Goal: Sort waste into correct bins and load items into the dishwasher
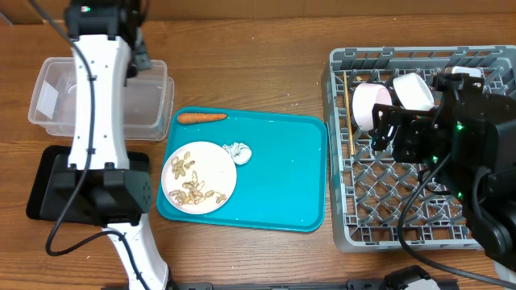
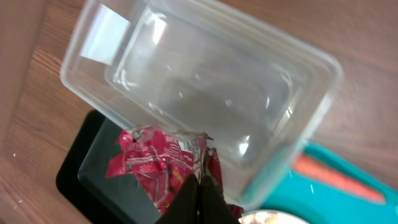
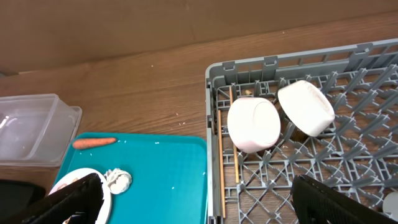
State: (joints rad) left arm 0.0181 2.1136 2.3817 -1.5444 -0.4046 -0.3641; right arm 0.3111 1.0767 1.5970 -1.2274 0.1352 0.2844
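Overhead: bright, even, diffuse light from above; shadows beneath the arms are soft and short. The teal tray [image 1: 282, 185] shows a faint sheen.

Left wrist: white glare streaks on the clear plastic tub [image 2: 205, 81] beyond the jaws. The crumpled red wrapper [image 2: 152, 165] pinched at the jaw tips glints and is fairly sharp. The left gripper [image 2: 200, 186] is dark and blurred.

Right wrist: the right gripper [image 3: 199, 208] fingers [image 3: 71, 199] are black and out of focus at the lower corners. The white bowl [image 3: 254, 124] ahead of the jaws is nearly blown out. Wood grain is crisp.

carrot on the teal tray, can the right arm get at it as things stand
Probably yes: the carrot lies uncovered on the teal tray, the right tool hangs open and empty over the dish rack, and nothing stands between them.
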